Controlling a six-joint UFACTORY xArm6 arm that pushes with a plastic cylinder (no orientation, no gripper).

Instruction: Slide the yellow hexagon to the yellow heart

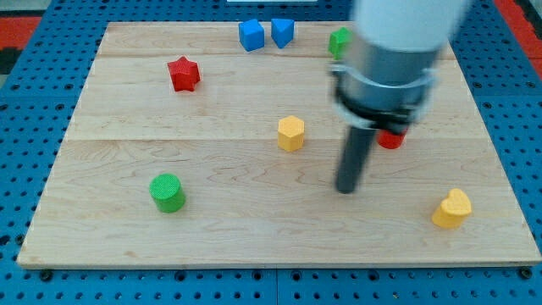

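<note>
My tip [346, 190] on wooden board [127, 237], blue pegboard [17, 102] around.

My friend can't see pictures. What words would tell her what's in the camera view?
My tip rests on a wooden board, to the right of and below a yellow hexagon; a yellow heart sits near the bottom right. Other blocks are scattered around.

Bright, even overhead light; wooden board [169, 127] shows no glare and no hard shadows. Blocks cast only small soft shadows at their bases, e.g. green cylinder [167, 192]. Overall soft focus; arm housing [394, 51] is motion-blurred, edges smeared, frame low-resolution.
</note>
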